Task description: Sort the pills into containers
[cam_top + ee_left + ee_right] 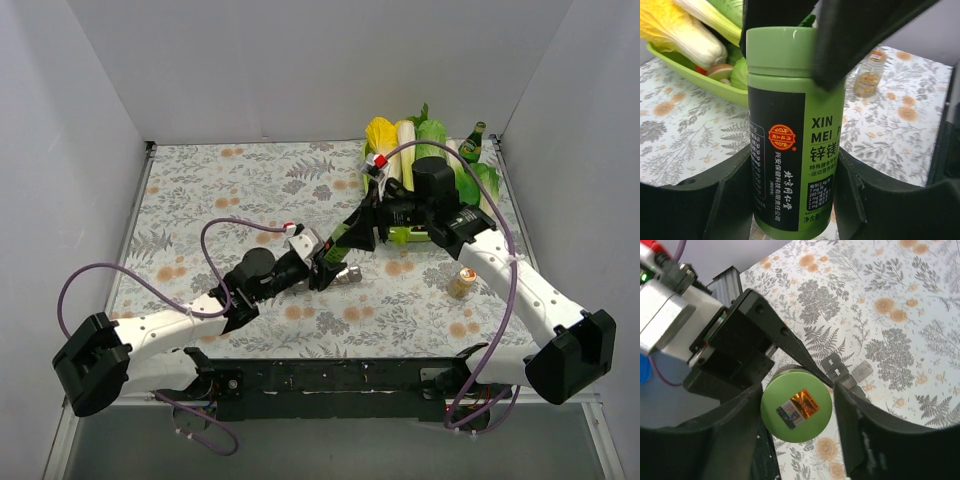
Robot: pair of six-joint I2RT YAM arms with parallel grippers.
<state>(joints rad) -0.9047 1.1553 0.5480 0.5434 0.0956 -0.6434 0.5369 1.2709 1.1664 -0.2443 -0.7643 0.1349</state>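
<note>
While our left end effector (794, 162) is clamping the green bottle (780, 65), we are holding our right end effector (796, 405) open around its cap; the grey containers (860, 370) are lying near that bottle.

- The green plastic pill bottle (790, 70) bore "XIN MEI" in dark capitals, with the Chinese characters "锌镁" beneath.
- Its black label panel (765, 110) carried a red-and-gold round emblem and white "北京同仁堂" set vertically.
- The small sticker (797, 409) on the round green lid (777, 392) was too small to read.

The left arm (180, 325) and right arm (520, 285) both reach inward and meet. The right gripper (796, 410) holds its fingers (860, 440) open around the cap of the green bottle (790, 125). The left gripper (795, 200) presses its fingers (715, 210) against the bottle's sides.
</note>
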